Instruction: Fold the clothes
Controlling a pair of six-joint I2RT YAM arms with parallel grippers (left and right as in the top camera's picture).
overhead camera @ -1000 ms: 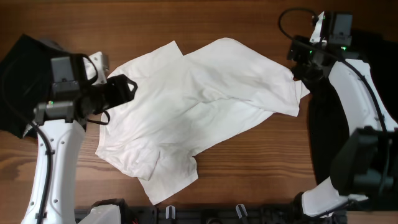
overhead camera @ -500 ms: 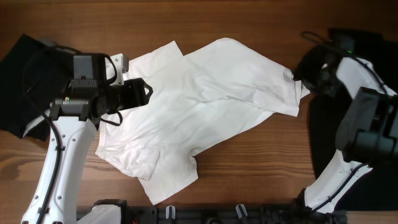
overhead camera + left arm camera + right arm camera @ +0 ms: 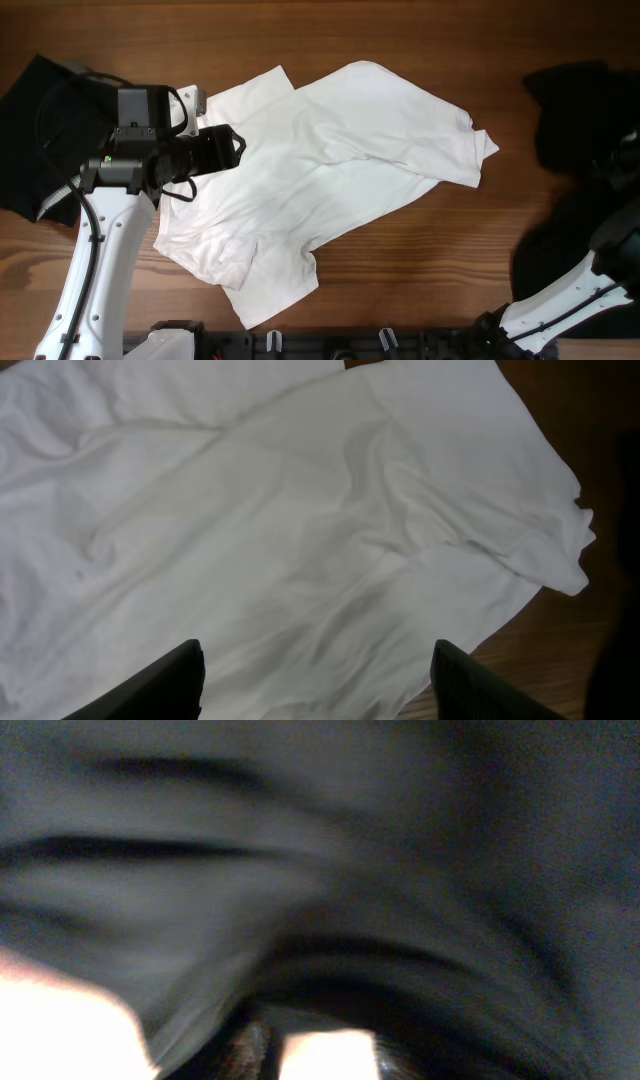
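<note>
The white T-shirt lies crumpled and partly spread across the middle of the wooden table. My left gripper hovers over its left part, open with nothing between its fingers. In the left wrist view the shirt fills the frame, and the left gripper shows two dark fingertips spread wide above the cloth. A black garment hangs or lies at the right edge, over my right arm. The right wrist view shows only blurred dark cloth close to the lens, and the right fingers cannot be made out.
Another black garment lies at the table's left edge, behind the left arm. More dark cloth covers the table's right side. Bare wood shows in front of the shirt.
The right arm has swung from the shirt's right sleeve out to the right edge, and black cloth now covers its camera. The left gripper moved right over the shirt, then held still.
</note>
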